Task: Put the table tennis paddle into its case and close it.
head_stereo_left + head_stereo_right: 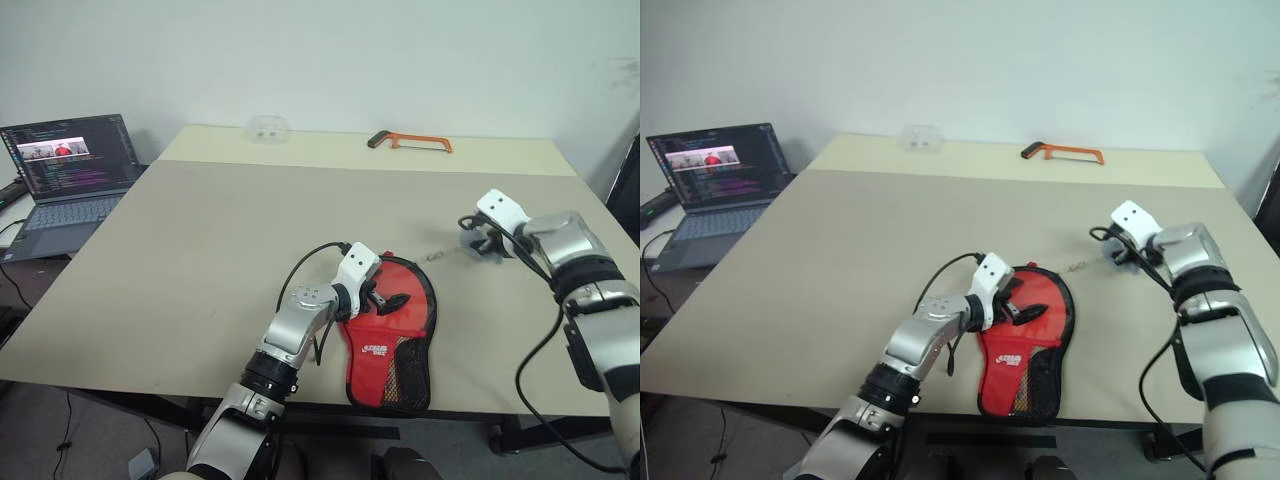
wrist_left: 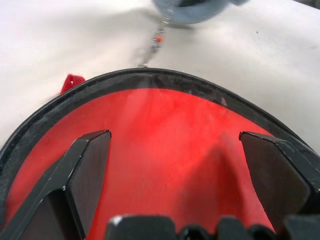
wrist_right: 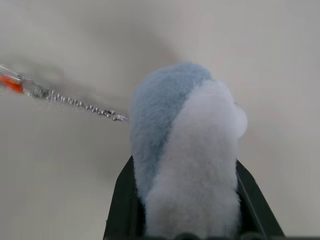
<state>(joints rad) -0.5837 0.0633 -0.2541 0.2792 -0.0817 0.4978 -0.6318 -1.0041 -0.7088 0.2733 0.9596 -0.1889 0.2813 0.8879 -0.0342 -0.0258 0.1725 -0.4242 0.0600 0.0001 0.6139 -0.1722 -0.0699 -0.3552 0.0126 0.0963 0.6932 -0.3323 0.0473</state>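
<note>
Nearest the front edge of the beige worktop [image 1: 200, 260] lies the case [image 1: 393, 335], a paddle-shaped soft fabric pouch showing its red side, with black mesh over the narrow handle end, a white logo and black zipper edging all round. Its long axis runs roughly front to back: the narrow end points toward the front edge, the round end away from it. The table tennis paddle itself cannot be made out; whether it sits inside the case I cannot tell.

Over the round part of the case hangs the left pincer [image 1: 388, 300], reached in from the case's left side with the forearm bent across and the wrist angled slightly down. Its two black fingers [image 2: 87, 170] stand wide apart, released, with smooth red fabric showing between them.

Farther right and a little farther back, the right arm stretches out to the side, its pincer [image 1: 487, 245] tilted downward above the bare worktop. It is clenched on a fluffy plush charm [image 3: 187, 150], blue-grey and white, rounded in shape. A thin beaded metal chain [image 3: 75, 104] with a small orange piece runs from the charm toward the case's round end.

At the far edge lie an orange-framed hacksaw [image 1: 412, 141] and a small clear plastic box [image 1: 268, 128]. An open laptop [image 1: 65, 170] sits off to the left.
</note>
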